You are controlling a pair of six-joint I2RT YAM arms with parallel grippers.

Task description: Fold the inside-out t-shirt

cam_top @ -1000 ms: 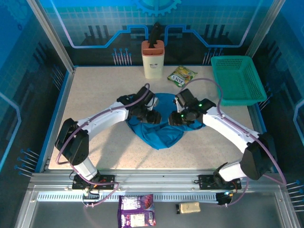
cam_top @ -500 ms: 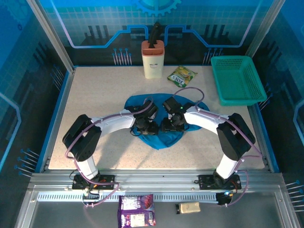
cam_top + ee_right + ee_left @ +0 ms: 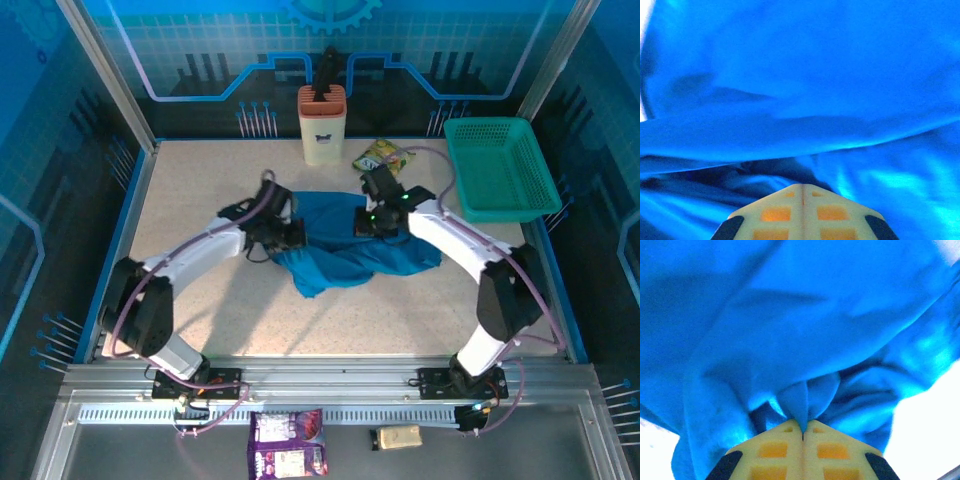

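Top view, bottom of frame: alu rail (image 3: 340, 395) w/ both arm bases bolted on. Below it, outside the work area, lie a purple packet (image 3: 287, 457) and a small tan packet (image 3: 398, 437). Table (image 3: 200, 190) is pale speckled beige w/ blue edging on left and right sides; arm shadows fall on the lower half. T-shirt (image 3: 350, 252) sits at frame centre, rumpled, not flat, w/ a bunched point hanging toward lower left and a lobe spreading right. L gripper (image 3: 290, 237) is at the shirt's left edge and R gripper (image 3: 372, 222) at its upper right; the shirt's upper edge runs between them. L wrist view: yellow fingers (image 3: 775, 450) pressed together, a narrow fold of blue cloth pinched at the tips, so closed on the shirt. R wrist view: fingers (image 3: 775, 214) likewise together, cloth running right up to the tips. The pinch itself is hard to make out there, but top view has the cloth meeting that gripper, so read as gripping the shirt. Upper frame, at table's far edge: cream holder (image 3: 322, 125) w/ dark handle sticking up, a green-yellow snack packet (image 3: 383, 157) just right of it, and a teal mesh basket (image 3: 500, 165) at upper right, apart from the shirt. Room: blue backdrop panels (image 3: 200, 50) w/ circuit-style lines and a gear motif, silver frame posts (image 3: 105, 70) at the corners.
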